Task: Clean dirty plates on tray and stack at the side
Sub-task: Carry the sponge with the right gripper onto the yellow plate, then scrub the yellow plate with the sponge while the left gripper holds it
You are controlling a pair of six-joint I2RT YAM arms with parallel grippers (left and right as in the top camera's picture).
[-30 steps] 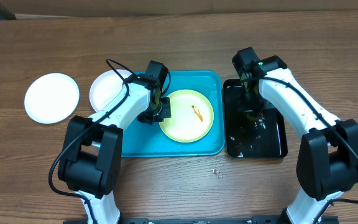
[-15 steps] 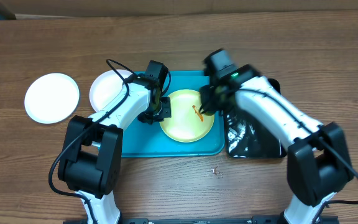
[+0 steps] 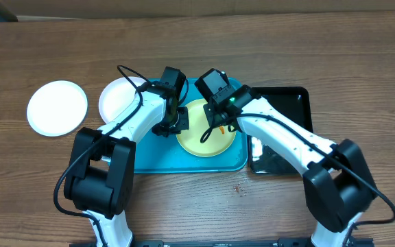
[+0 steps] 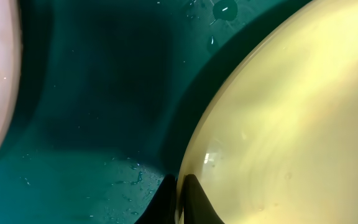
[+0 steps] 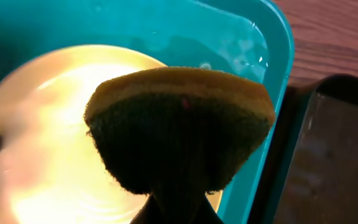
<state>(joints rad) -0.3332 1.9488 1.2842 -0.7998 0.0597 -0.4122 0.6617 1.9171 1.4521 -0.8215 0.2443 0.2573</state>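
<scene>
Left gripper (image 3: 177,123) is pinched tight on the rim of the yellow-green plate (image 3: 214,143), which sits in the teal tray (image 3: 184,163). Right gripper (image 5: 176,208) clamps a sponge (image 5: 179,121) right over that plate, with the black tray (image 3: 286,96) just beside.

The tray (image 3: 158,156) was bright teal; the plate (image 3: 196,143) on it pale yellow-green. Toward the table's (image 3: 46,48) left edge, the outer plate (image 3: 57,108) and the inner plate (image 3: 115,99) were plain white. The sponge (image 5: 179,118) was yellow over dark green, the small tray (image 3: 290,103) glossy black, the table brown woodgrain.

Black tray (image 3: 291,108), yellow sponge (image 5: 179,127), wooden table (image 3: 252,41)
</scene>
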